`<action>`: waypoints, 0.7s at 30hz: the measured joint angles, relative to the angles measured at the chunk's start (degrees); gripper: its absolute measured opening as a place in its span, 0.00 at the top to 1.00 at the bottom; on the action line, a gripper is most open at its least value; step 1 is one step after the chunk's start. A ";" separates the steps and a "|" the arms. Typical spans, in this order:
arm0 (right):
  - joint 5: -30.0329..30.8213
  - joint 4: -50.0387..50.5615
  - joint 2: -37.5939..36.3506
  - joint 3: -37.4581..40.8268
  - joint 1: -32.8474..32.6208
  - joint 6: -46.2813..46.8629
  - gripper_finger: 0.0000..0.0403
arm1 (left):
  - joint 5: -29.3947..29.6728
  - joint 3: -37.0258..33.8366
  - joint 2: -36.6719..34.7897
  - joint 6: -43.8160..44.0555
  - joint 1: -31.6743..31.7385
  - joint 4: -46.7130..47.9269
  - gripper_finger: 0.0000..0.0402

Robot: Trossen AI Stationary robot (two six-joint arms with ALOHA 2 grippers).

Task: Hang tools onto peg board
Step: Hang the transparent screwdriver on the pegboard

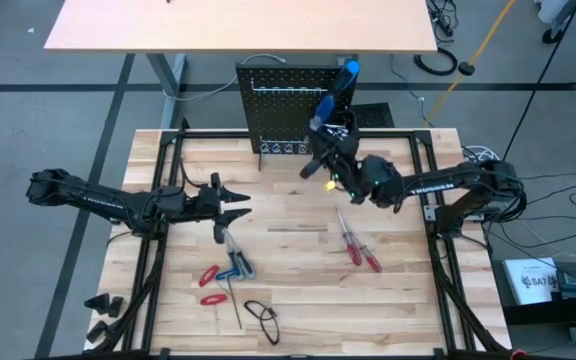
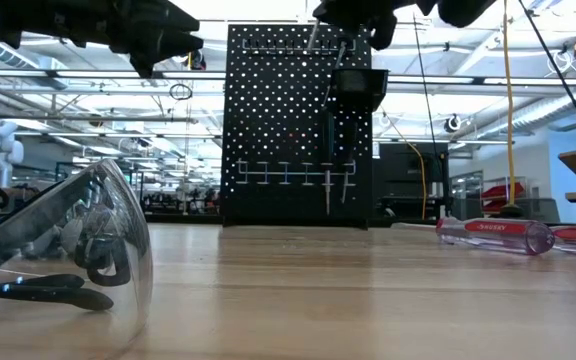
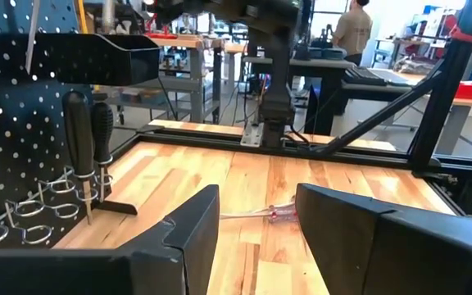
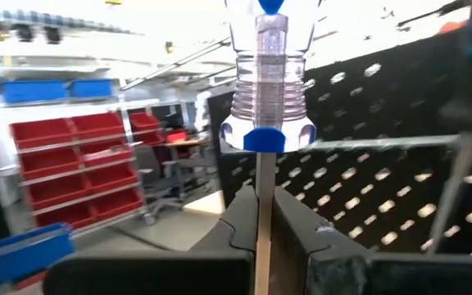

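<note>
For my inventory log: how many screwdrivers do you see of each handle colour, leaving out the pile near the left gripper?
Blue-handled screwdrivers: 2
Red-handled screwdrivers: 2
Black-handled screwdrivers: 2
Total: 6

2 arms reach over 1 counter [image 1: 298,300], each with 1 claw: the left claw [image 1: 247,203] and the right claw [image 4: 262,205]. 1 peg board [image 1: 283,105] stands at the far edge, carrying 1 black bin [image 3: 97,57], 2 black-handled screwdrivers [image 3: 79,123] and 1 blue-handled screwdriver. 1 blue-handled screwdriver [image 1: 346,80] is in the right claw. 2 red-handled screwdrivers [image 1: 358,248] lie toward the right edge. Toward the near-left corner lie 2 red handles [image 1: 209,274], perhaps of 1 pair of pliers, 1 blue-handled tool [image 1: 239,266], 1 thin rod [image 1: 236,305] and 1 pair of safety glasses [image 1: 261,315].
</note>
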State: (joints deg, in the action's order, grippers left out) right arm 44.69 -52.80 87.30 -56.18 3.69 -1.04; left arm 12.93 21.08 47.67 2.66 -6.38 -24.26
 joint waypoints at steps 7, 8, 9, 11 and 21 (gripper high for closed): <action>-0.02 6.73 -0.01 -2.09 4.59 2.38 0.98 | 0.02 0.00 0.01 -0.02 -0.01 0.40 0.57; -0.04 8.33 0.00 -2.58 5.01 2.87 0.98 | 0.26 0.00 0.01 -0.01 0.01 0.50 0.57; -0.02 9.70 0.01 -2.99 5.40 3.32 0.98 | 0.67 0.00 0.01 -0.02 0.00 0.67 0.57; -0.02 11.39 0.01 -3.79 5.93 3.50 0.98 | 0.92 0.00 0.01 -0.04 0.01 0.86 0.57; -0.02 13.60 0.01 -6.08 8.53 3.92 0.98 | 1.07 -0.02 0.01 -0.04 0.01 0.84 0.57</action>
State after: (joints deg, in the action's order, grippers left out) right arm 44.66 -39.20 87.31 -62.26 12.22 2.88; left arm 14.00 21.06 47.68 2.61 -6.37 -23.42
